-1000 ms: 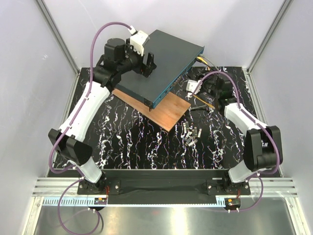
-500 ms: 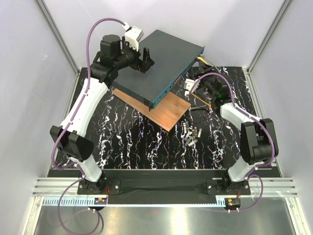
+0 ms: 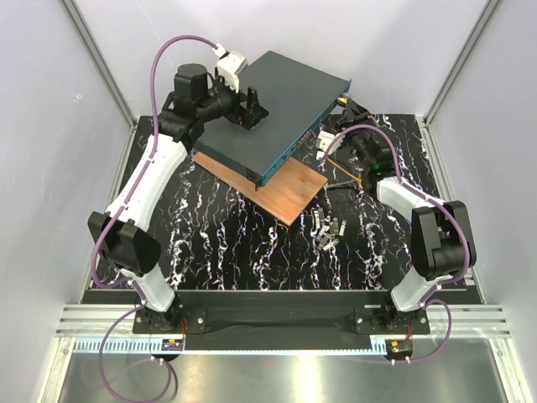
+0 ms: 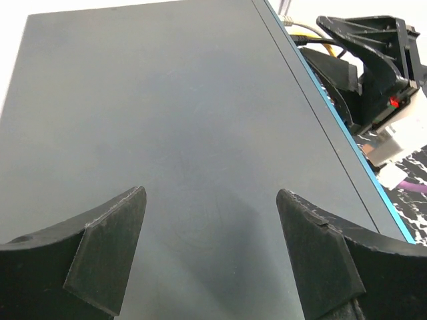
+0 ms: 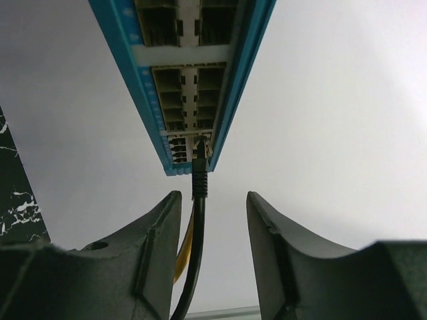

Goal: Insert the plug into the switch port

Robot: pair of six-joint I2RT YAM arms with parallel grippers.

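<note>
At the far edge of the table (image 3: 235,243), the right gripper (image 5: 213,200) gapes empty before the end port (image 5: 199,143) of the switch (image 3: 277,101), black and yellow cables (image 5: 184,247) between its fingers (image 5: 153,253), black plug seated in the port; the left gripper (image 4: 210,197) hangs open, empty, over the switch.

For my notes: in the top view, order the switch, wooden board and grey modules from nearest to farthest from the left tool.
1. Switch, directly beneath the left tool.
2. Wooden board, sticking out below the switch.
3. Grey modules, lower right of the board.
</note>
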